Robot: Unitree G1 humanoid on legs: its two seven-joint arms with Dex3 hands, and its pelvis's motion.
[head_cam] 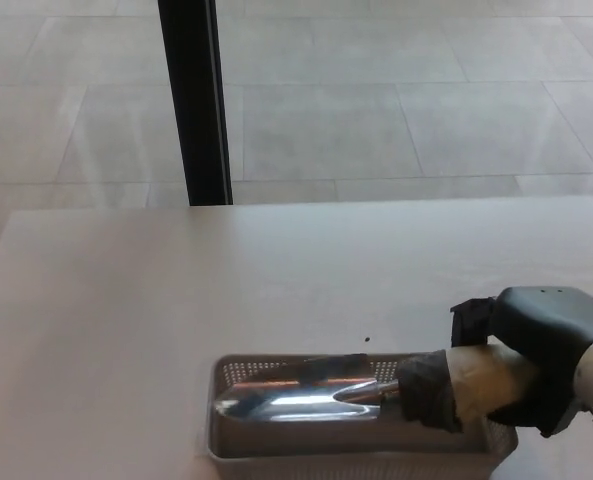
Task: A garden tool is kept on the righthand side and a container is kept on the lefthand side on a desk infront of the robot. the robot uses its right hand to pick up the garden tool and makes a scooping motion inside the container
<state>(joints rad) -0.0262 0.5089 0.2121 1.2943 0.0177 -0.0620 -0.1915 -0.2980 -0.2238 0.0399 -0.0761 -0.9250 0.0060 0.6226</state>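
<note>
A grey perforated plastic container (238,373) sits at the near edge of the desk (226,280), low in the head view. My right hand (536,355) comes in from the lower right and is shut on the garden trowel's pale handle (481,380). The trowel's shiny metal blade (296,402) is held nearly level just over the container, pointing to the picture's left. My left hand does not show.
A black vertical post (198,100) stands beyond the desk's far edge on the tiled floor (426,90). A small dark speck (367,339) marks the desk just behind the container.
</note>
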